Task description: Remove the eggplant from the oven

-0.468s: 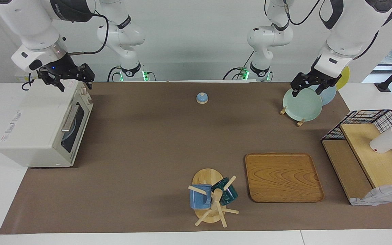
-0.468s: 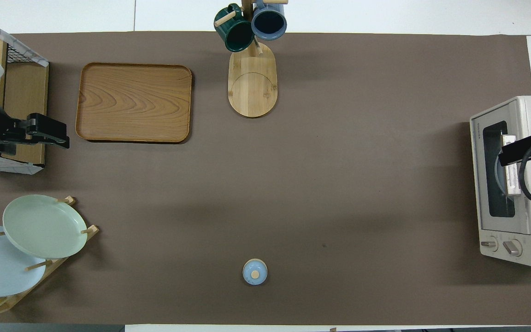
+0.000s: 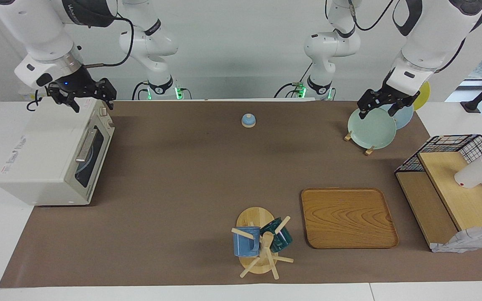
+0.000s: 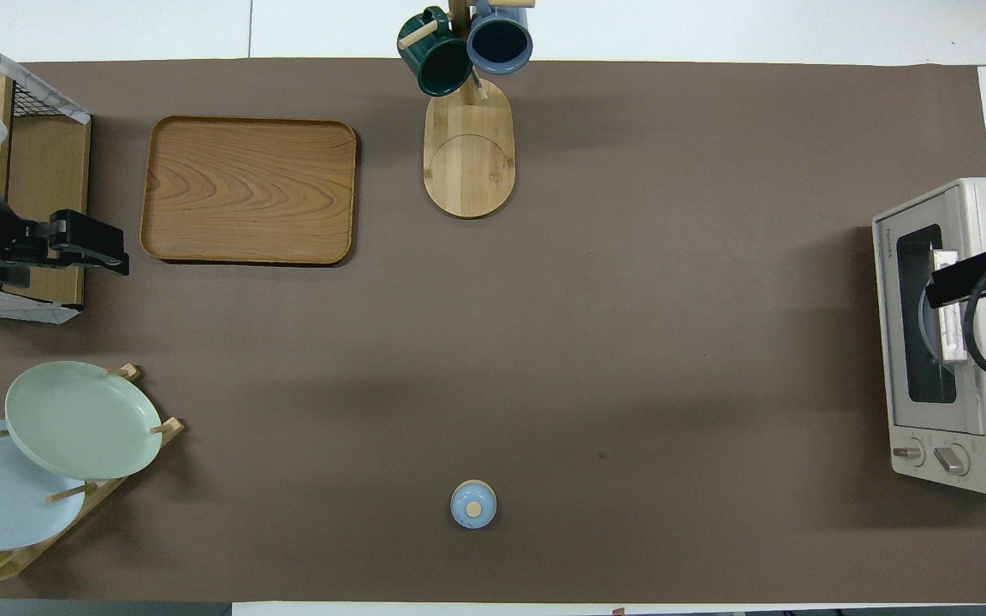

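Note:
The cream-white oven (image 3: 44, 154) stands at the right arm's end of the table, also in the overhead view (image 4: 964, 342). Its dark glass door (image 3: 94, 156) is shut, with the metal bar handle (image 3: 85, 145) across it. The eggplant is hidden; only a pale round shape shows through the glass. My right gripper (image 3: 92, 102) is open and empty, up in the air above the oven's door, near the middle. My left gripper (image 3: 378, 109) is open and empty over the table near the tray and waits (image 4: 95, 246).
A plate rack holds a green plate (image 3: 371, 128), a blue one and a yellow one. A wooden tray (image 3: 347, 217), a mug tree with two mugs (image 3: 262, 242), a small blue lidded pot (image 3: 248, 120) and a wire-basket shelf (image 3: 454, 188) with a white cup stand on the brown mat.

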Robot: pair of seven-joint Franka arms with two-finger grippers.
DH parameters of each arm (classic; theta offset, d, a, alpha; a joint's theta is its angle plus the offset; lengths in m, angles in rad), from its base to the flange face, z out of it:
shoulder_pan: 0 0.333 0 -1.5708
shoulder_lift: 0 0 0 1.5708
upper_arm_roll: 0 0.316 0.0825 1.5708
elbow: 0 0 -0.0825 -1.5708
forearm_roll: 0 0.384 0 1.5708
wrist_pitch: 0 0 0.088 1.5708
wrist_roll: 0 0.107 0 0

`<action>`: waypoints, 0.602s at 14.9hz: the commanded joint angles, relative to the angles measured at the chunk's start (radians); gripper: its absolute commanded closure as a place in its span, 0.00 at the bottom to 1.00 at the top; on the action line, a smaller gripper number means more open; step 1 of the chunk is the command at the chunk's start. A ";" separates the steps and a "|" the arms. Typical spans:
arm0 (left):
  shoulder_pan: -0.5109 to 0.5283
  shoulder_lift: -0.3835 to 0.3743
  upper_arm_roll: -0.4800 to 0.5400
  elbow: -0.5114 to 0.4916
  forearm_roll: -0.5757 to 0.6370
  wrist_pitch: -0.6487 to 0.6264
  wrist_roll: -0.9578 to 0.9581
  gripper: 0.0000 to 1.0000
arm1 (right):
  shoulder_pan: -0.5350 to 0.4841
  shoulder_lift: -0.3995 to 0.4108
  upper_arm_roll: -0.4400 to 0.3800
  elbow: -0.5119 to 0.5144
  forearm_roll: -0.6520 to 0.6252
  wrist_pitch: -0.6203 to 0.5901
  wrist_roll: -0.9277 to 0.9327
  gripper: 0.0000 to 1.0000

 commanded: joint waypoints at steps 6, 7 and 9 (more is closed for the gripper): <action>0.015 -0.031 -0.007 -0.036 0.011 0.008 0.001 0.00 | -0.003 -0.019 0.004 -0.023 0.030 0.011 -0.015 0.87; 0.015 -0.031 -0.007 -0.036 0.011 0.008 0.001 0.00 | -0.001 -0.019 0.004 -0.023 0.027 0.023 -0.017 1.00; 0.015 -0.031 -0.007 -0.036 0.011 0.008 0.001 0.00 | -0.001 -0.020 0.004 -0.046 0.028 0.103 -0.014 1.00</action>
